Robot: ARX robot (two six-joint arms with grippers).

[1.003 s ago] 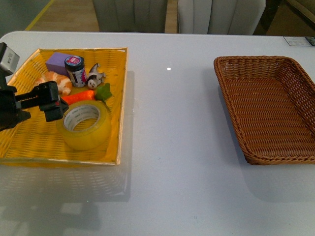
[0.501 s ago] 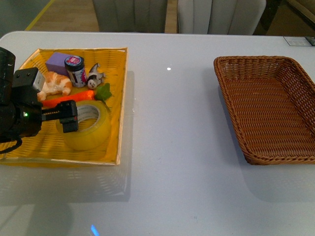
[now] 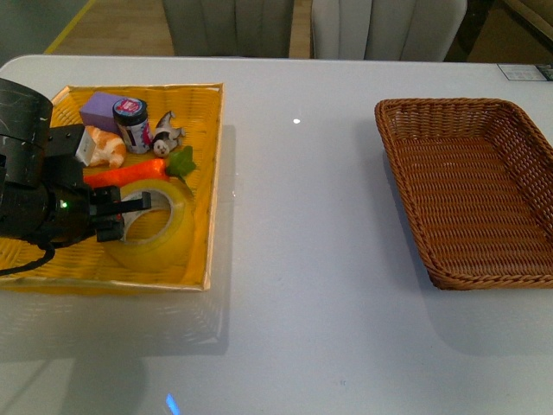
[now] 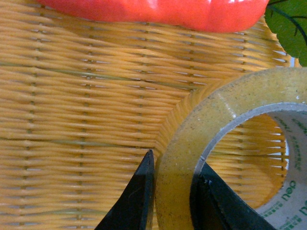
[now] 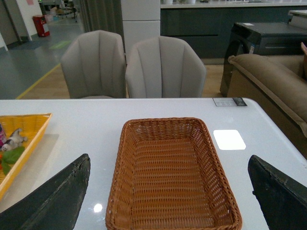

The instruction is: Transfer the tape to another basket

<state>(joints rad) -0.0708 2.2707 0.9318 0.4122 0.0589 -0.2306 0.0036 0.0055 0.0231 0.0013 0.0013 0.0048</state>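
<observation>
Yellow weave underneath, and the left gripper (image 4: 175,163) has its fingers (image 4: 139,206) astride the tape (image 4: 216,110), one inside the core; whether they're biting yet, I can't tell. The right gripper (image 5: 168,157) gapes idle. Danger: a thin-wall pinch slipping, or the roll snagging the carrot (image 3: 121,173) alongside. It lies flat near the yellow tray (image 3: 216,130)'s front-right corner, hole up, with no long axis.

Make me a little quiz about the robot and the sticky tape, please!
1. True or false: the brown basket is empty.
2. Pick one: the tape lies in A) the yellow tray, B) the brown basket, C) neither.
3. How many fingers of the left gripper are inside the tape's hole?
Key: 1 true; 2 A; 3 one, the other finger is outside the roll.
</observation>
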